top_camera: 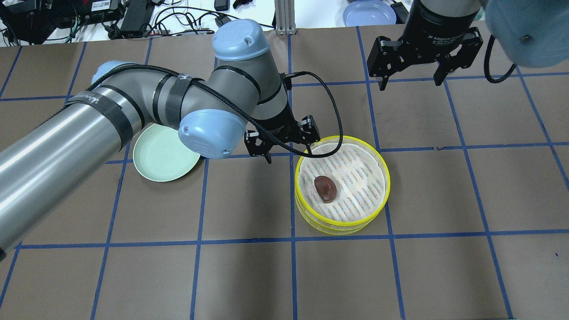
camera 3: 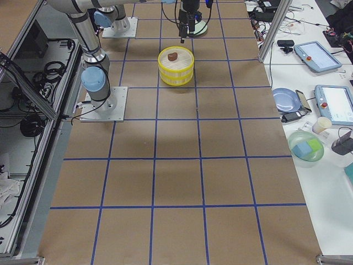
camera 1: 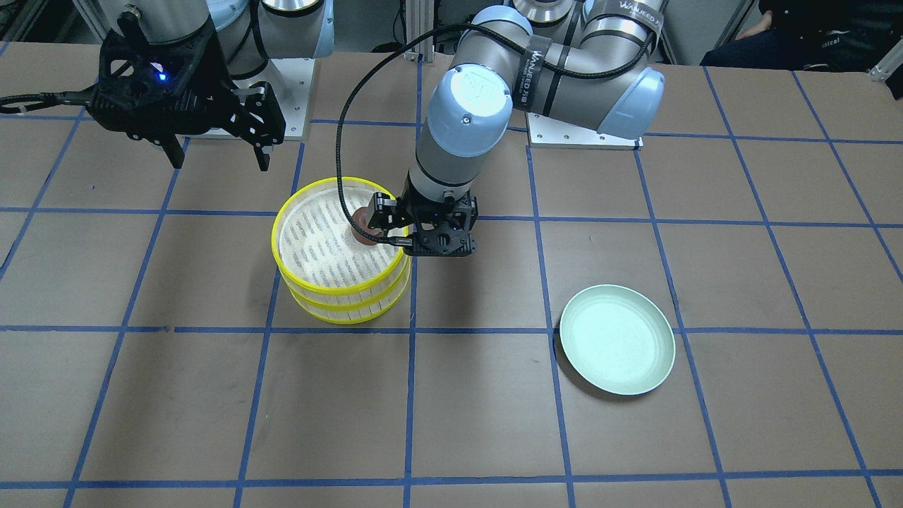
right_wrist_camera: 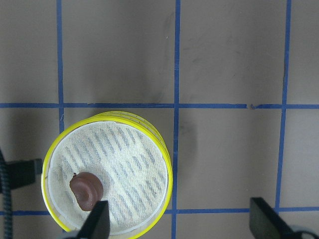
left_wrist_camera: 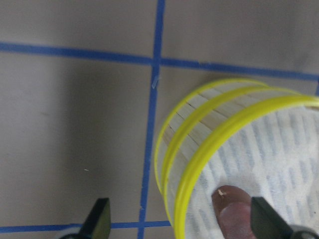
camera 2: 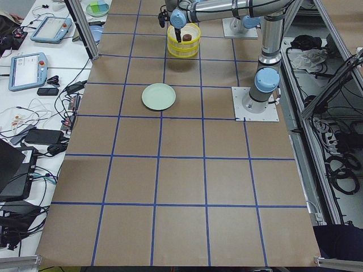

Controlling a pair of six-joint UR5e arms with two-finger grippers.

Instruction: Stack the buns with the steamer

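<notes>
"Jaws first: how do yours stand?"

"My left jaws are spread and hold nothing. They hang close over the side of the steamer (top_camera: 338, 226) that faces the counter's (top_camera: 133, 275) left end, about at its yellow rim. My right jaws are spread too, empty, raised high and well apart from it."

"And the buns?"

"The brown bun (top_camera: 326, 189) lies in the top tray (top_camera: 362, 175), off-centre toward my left jaws. The two trays sit one on the other, mid-counter and far from every corner, with the green plate (top_camera: 162, 153) nearer the left end. The cream bun shows in no view. It may be in the lower tray (camera 1: 346, 314), but I cannot tell."

"Which way is the brown one from the left jaws?"

"Toward the right end and a little back toward my own edge, just inside the rim. From my left wrist it sits by one fingertip (left_wrist_camera: 266, 224), with the rim passing between the two tips. Its long axis runs roughly from the far edge to my edge, slightly slanted. My left arm (top_camera: 133, 111) is much the nearer."

"So what does the next move turn on?"

"I judge the stacking done. The left jaws should rise straight up before going sideways, or a fingertip could catch the rim and shift the stack."
</notes>
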